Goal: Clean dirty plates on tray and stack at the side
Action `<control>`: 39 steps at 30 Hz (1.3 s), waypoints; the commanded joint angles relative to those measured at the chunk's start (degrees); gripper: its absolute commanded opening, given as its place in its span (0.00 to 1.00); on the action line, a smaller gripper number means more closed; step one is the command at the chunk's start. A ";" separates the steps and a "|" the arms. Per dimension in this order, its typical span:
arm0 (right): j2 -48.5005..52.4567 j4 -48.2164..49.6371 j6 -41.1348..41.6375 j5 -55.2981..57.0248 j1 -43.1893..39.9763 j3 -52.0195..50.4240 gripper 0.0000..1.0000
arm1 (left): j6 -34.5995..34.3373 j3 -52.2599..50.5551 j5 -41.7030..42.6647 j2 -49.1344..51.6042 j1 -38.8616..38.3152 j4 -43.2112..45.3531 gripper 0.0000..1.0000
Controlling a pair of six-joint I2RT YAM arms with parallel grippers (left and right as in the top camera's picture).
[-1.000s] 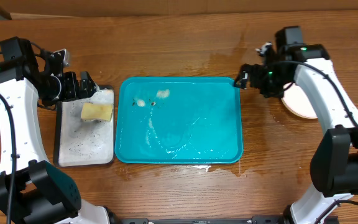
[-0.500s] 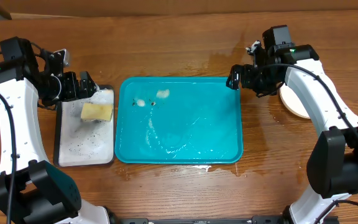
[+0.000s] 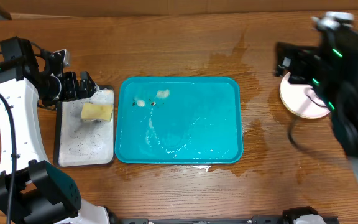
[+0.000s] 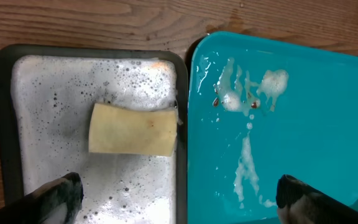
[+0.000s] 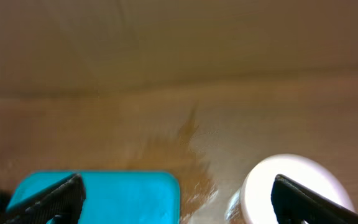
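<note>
Plates [image 3: 297, 99] lie on the surface [image 3: 185, 43] at 3 o'clock from the tray [image 3: 210, 102], apart from it. We read the tray's long axis as 9-to-3. Left fingers [image 4: 51, 198] and right fingers [image 5: 48, 199] stand wide apart, holding nothing.

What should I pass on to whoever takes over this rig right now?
Left tool open, empty, over the soapy black tray with the sponge.
Right tool open, empty, up near the plates.
Plates sit on the table right of the teal tray, apparently stacked; count unclear.
Done: no plates on the teal tray, only foam.
Left: probably just checking the stack.
</note>
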 commanded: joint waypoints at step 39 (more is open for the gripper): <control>-67.32 52.61 -0.02 -3.50 -7.23 -87.93 1.00 | 0.42 0.74 -0.20 0.39 -0.11 0.20 1.00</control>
